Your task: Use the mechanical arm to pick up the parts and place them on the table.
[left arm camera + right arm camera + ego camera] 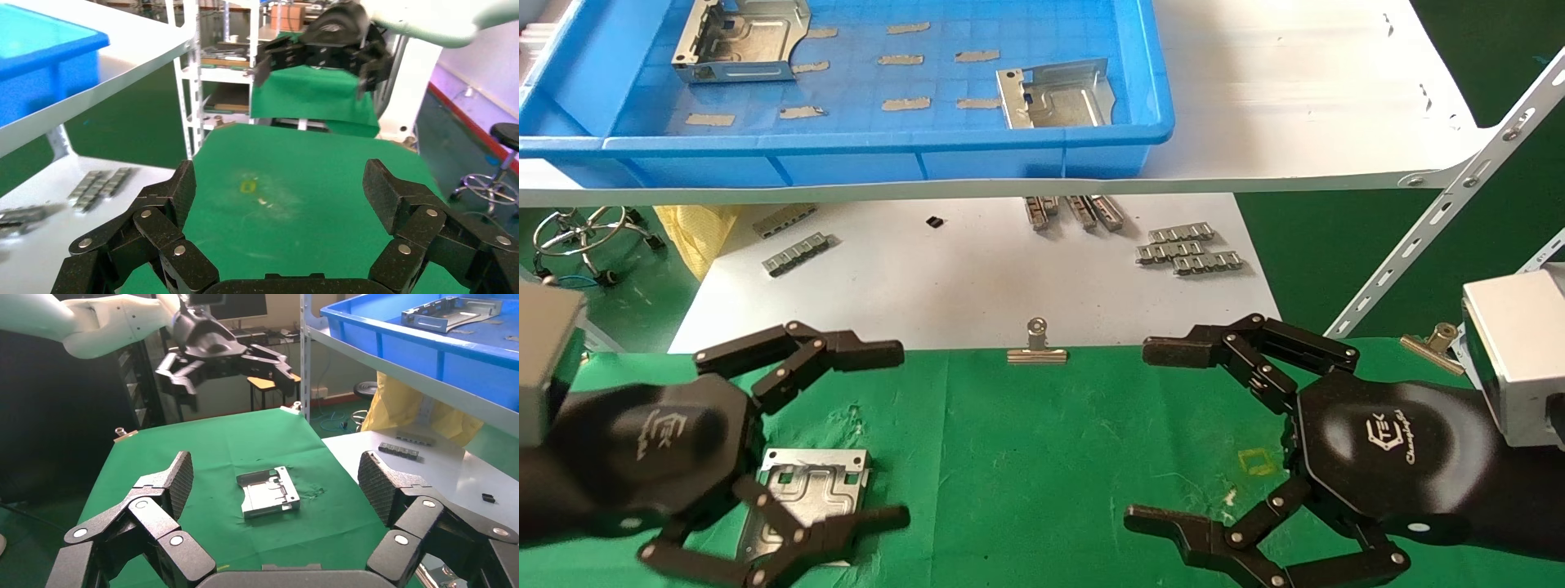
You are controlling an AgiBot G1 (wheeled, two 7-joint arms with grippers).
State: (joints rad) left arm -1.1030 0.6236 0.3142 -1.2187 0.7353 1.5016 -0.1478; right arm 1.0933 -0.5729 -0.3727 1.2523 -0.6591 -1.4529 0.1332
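The green cloth-covered tabletop (1042, 457) carried 1 shiny silver stamped sheet-metal plate (807, 490) near its left end, lying flat. Above and behind it, a blue plastic tray (846, 151) on a white shelf held 2 more silver plates (740, 41) (1058, 96). The left black jointed claw (878, 437) hovered above the tabletop plate, fingers spread wide, not gripping it. The right black claw (1148, 437) hung spread wide and empty over the tabletop's right side, well apart from that plate.
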